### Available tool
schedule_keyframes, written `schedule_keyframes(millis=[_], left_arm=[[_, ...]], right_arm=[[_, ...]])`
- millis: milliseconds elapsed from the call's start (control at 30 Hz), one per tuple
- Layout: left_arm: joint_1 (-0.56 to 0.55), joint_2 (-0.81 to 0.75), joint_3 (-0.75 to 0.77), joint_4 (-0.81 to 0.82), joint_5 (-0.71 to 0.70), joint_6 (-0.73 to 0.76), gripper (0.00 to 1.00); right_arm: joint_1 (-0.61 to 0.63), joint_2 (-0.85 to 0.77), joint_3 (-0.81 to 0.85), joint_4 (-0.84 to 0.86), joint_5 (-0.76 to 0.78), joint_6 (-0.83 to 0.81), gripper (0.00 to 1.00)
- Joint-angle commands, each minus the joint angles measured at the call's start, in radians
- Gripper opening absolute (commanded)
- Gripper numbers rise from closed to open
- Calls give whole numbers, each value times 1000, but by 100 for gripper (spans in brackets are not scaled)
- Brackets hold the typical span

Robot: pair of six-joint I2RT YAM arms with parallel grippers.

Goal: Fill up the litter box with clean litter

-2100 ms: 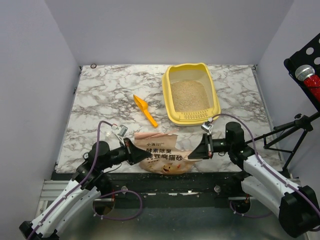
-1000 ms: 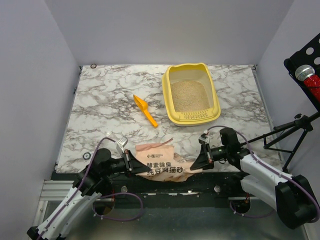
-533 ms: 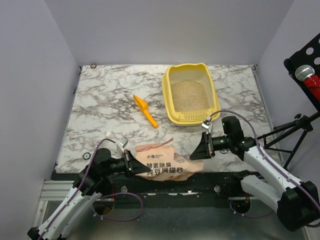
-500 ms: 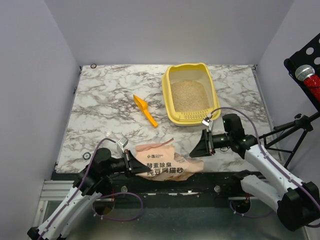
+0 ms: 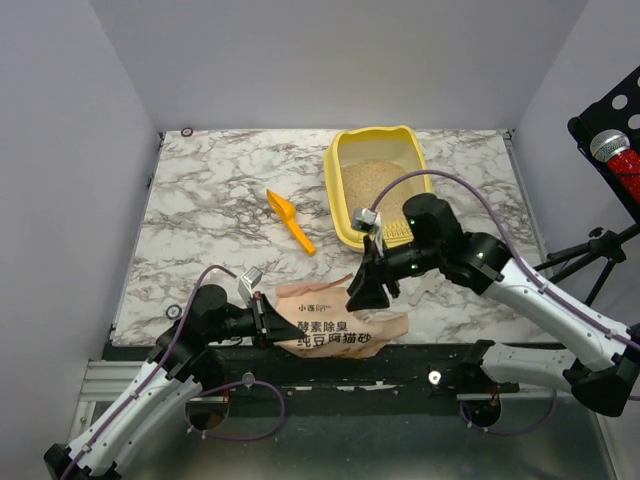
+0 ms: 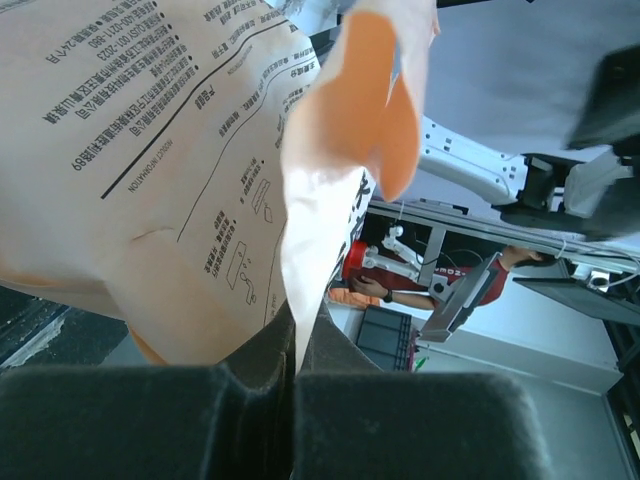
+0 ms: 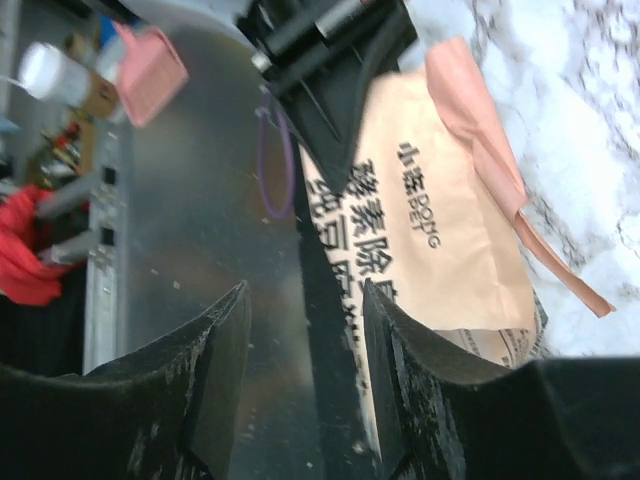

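Observation:
The yellow litter box (image 5: 333,186) stands at the back right of the marble table with beige clean litter (image 5: 372,180) in it; my right arm covers its front lip. A pinkish-tan bag (image 5: 335,322) with dark characters lies at the table's front edge. My left gripper (image 5: 288,331) is shut on the bag's left edge; in the left wrist view the bag (image 6: 150,150) rises out of the closed jaws of the left gripper (image 6: 297,372). My right gripper (image 5: 358,298) hangs open just above the bag's middle. In its own view, the right gripper (image 7: 305,390) holds nothing, with the bag (image 7: 440,230) beyond its fingertips.
A small orange scoop (image 5: 291,220) lies left of the litter box. A black stand with a red microphone (image 5: 612,150) is off the table's right side. The metal frame (image 5: 330,375) runs below the front edge.
My right gripper opened, let go of the bag's right end and swung left and up over the bag's middle. The left gripper kept its hold and moved a short way.

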Motion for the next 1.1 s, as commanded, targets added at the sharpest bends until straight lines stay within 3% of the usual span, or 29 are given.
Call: schedule_keyframes(millis=[0, 433, 667, 1067], left_arm=[[3, -10, 40, -3, 56, -24, 0], [3, -85, 65, -130, 25, -31, 0], [4, -105, 74, -160, 13, -33, 0], [4, -150, 116, -255, -46, -19, 0]], right_arm=[[106, 53, -15, -81, 213, -203, 58], [282, 66, -130, 64, 284, -449, 60], [342, 101, -169, 109, 375, -483, 61], [362, 130, -244, 129, 361, -495, 62]])
